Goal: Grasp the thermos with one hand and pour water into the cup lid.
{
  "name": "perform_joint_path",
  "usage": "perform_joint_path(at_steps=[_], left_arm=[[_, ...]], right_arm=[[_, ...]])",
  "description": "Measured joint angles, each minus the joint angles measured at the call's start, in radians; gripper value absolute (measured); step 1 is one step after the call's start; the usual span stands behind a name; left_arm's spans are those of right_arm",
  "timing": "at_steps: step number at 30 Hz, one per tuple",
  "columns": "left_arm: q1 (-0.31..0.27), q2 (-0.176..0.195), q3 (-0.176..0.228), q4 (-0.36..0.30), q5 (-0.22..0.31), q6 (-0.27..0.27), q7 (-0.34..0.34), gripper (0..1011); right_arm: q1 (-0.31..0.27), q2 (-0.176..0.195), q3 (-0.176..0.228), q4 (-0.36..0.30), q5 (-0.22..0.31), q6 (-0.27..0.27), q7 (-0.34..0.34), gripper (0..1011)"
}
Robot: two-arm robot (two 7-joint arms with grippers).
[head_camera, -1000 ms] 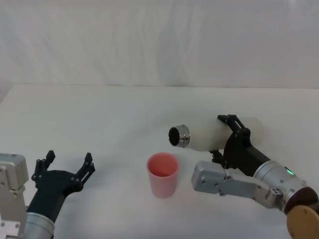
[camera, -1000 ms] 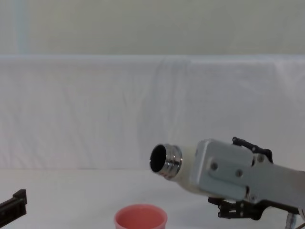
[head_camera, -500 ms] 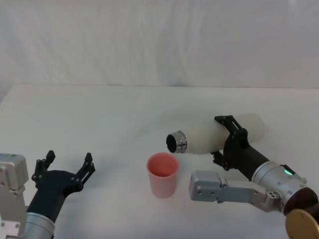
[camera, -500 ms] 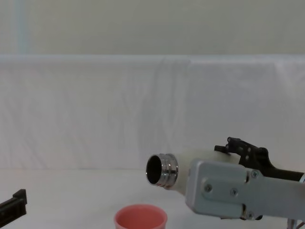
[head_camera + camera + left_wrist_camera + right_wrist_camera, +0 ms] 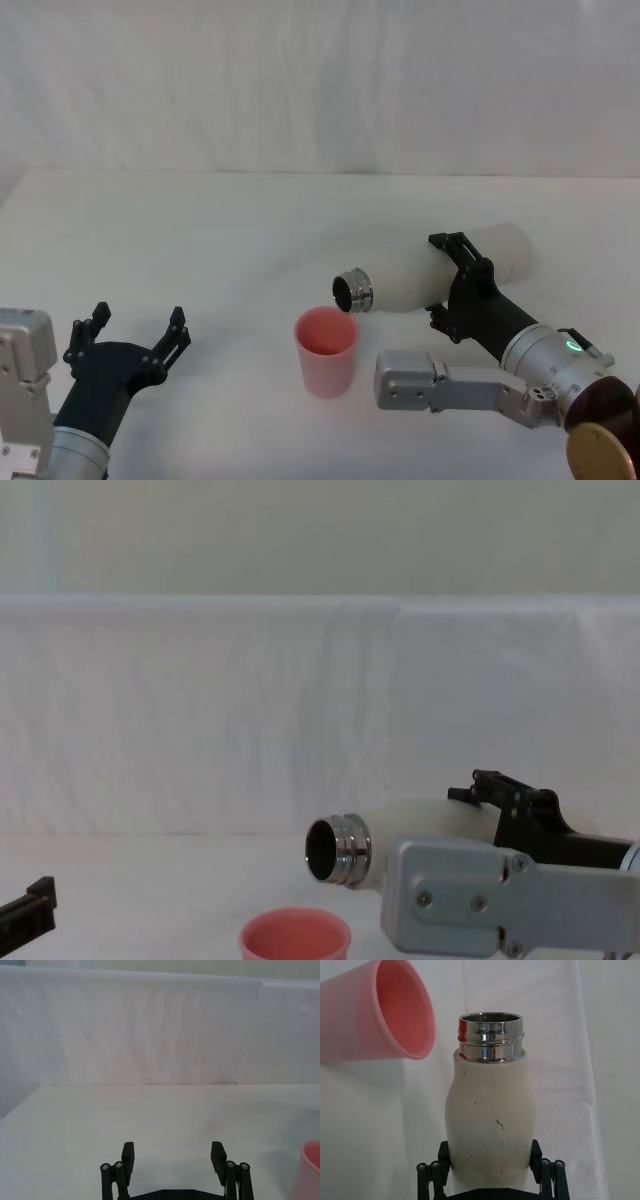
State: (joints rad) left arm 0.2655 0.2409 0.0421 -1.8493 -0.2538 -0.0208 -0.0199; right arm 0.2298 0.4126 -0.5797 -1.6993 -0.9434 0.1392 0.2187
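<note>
Head view | thermos [image 5: 430,277] mouth over cup lid [image 5: 326,350] rim

white table [image 5: 200,230], salmon-pink cup lid [image 5: 326,351] standing upright on it, rim up

A matt cream-white coating, flecked with small dark scuffs, is seen on the body of the thermos [image 5: 491,1110]; its threaded neck is polished, mirror-bright steel. Beside that neck, the cup lid [image 5: 326,350] is shown as smooth salmon-pink plastic with a dull sheen. The table [image 5: 200,230] under the cup lid is matt white and smooth.
</note>
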Motion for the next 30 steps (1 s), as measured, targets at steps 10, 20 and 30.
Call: perform_joint_path(at_steps=[10,20,30], left_arm=[[0.0,0.0,0.0,0.0,0.0,0.0,0.0,1001],[0.0,0.0,0.0,0.0,0.0,0.0,0.0,1001],[0.0,0.0,0.0,0.0,0.0,0.0,0.0,1001]], right_arm=[[0.004,0.003,-0.01,0.0,-0.028,0.013,0.009,957],[0.012,0.004,-0.02,0.005,-0.05,0.017,0.011,957],[0.023,0.003,-0.033,0.011,-0.076,0.022,0.012,957]])
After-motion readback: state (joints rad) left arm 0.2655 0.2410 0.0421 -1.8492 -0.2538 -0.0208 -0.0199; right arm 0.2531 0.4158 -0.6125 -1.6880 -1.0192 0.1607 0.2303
